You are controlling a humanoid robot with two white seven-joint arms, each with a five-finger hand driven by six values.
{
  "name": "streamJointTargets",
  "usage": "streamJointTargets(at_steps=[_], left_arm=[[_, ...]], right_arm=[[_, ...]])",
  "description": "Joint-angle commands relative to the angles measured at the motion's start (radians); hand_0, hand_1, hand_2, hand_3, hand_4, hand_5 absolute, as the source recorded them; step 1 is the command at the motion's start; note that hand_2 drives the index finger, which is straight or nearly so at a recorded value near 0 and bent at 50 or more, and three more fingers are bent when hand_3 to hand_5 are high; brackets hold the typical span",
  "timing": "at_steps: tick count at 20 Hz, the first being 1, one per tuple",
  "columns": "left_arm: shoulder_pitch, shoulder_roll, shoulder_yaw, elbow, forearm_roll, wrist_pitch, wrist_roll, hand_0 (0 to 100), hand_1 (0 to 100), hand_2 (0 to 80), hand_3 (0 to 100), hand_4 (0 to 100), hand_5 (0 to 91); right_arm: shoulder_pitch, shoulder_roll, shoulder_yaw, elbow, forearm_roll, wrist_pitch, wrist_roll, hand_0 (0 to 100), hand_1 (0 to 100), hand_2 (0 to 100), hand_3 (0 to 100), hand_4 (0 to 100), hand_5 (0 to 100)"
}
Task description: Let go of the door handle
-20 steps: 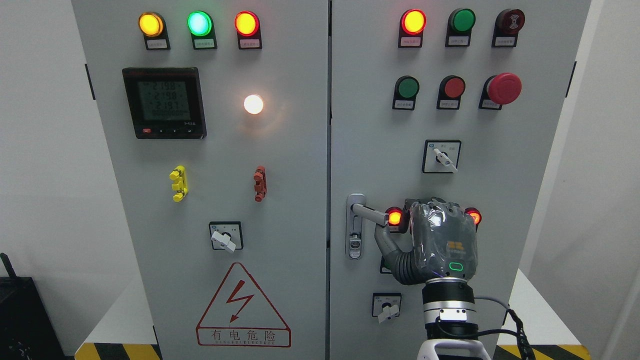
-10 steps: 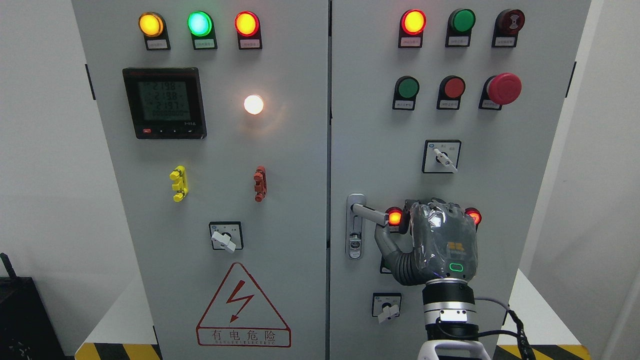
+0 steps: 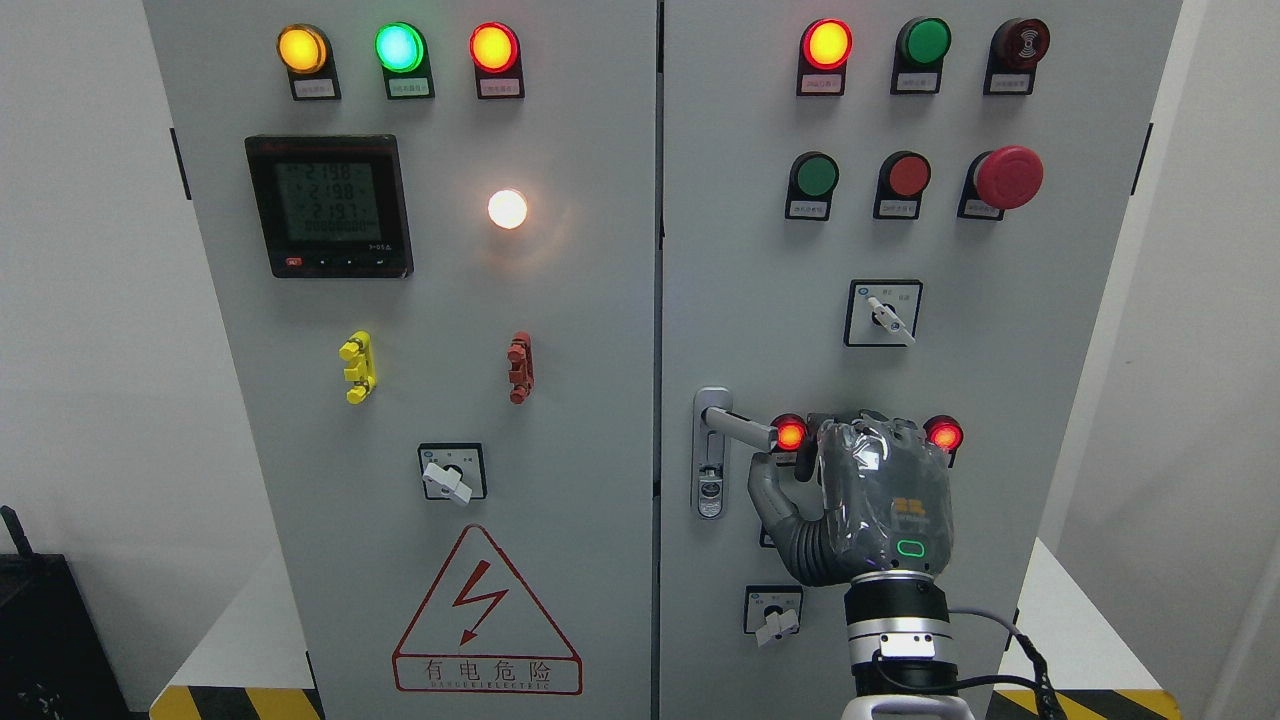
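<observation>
Door handle (image 3: 738,427) is jutting rightward from its plate at the right cabinet door's (image 3: 740,250) left edge.
We are holding our right hand (image 3: 870,505) upright just right of and below it, back to the camera, fingers loosely curled on nothing, thumb (image 3: 768,492) reaching up under the lever without touching.

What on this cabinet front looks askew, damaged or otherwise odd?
Little stands out. The door handle slopes down to the right, not level, with the right hand just beside its tip. Both doors look shut and undamaged.
</observation>
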Motion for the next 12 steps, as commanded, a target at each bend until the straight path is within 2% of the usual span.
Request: streamJointTargets(at_steps=[1, 4, 9, 12], left_arm=[[0.0, 0.0, 0.0, 0.0, 0.0, 0.001, 0.0, 0, 0, 3.2, 17, 13, 0.0], [0.0, 0.0, 0.0, 0.0, 0.0, 0.001, 0.0, 0, 0, 3.2, 17, 13, 0.0], [0.0, 0.0, 0.0, 0.0, 0.0, 0.001, 0.0, 0, 0, 3.2, 17, 13, 0.0], [0.0, 0.0, 0.0, 0.0, 0.0, 0.001, 0.0, 0, 0, 3.1, 17, 13, 0.0]], right_arm=[[0.033, -0.003, 0.006, -0.048, 0.003, -0.002, -0.006, 48, 46, 73, 84, 70, 50], [0.068, -0.003, 0.006, -0.075, 0.005, -0.009, -0.006, 48, 46, 73, 84, 70, 52], [0.145, -0.006, 0.011, -0.177, 0.005, -0.063, -0.01, 48, 46, 71, 82, 68, 53], [0.162, -0.043, 0.008, -0.216, -0.004, -0.074, -0.012, 48, 44, 67, 80, 66, 53]])
